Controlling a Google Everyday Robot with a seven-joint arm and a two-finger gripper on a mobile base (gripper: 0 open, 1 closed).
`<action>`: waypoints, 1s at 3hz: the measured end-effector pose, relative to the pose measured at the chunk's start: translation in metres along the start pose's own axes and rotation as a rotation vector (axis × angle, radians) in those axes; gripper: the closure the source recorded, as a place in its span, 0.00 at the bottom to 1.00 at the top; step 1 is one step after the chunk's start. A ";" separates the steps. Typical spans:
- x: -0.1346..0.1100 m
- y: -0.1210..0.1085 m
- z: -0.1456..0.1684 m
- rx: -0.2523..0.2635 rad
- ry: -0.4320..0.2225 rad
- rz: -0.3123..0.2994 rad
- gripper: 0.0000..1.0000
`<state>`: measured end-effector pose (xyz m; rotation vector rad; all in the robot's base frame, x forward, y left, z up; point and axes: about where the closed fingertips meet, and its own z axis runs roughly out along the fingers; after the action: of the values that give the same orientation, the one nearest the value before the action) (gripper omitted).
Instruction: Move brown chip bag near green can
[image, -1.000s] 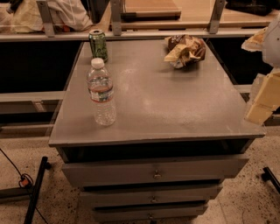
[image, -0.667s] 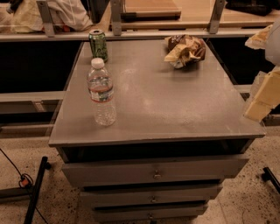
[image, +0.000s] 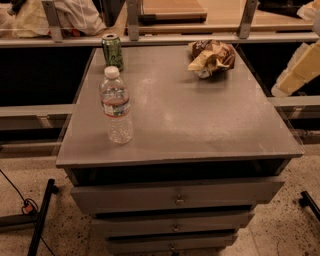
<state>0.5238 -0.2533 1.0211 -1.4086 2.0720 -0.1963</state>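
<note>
Pincer (image: 299, 75) slanted at right edge, apart from brown chip bag (image: 212, 57)

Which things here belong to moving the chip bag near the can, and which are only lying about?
For the job:
brown chip bag, back right of the tabletop
green can, back left corner
gripper, at the right edge, off the table

Lying about:
water bottle, upright, in front of the can
white cloth, behind the table
</note>
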 end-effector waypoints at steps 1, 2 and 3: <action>-0.012 -0.061 0.018 0.085 -0.077 0.045 0.00; -0.023 -0.114 0.061 0.134 -0.104 0.092 0.00; -0.025 -0.148 0.118 0.135 -0.098 0.152 0.00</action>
<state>0.7139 -0.2682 1.0030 -1.1530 2.0351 -0.1959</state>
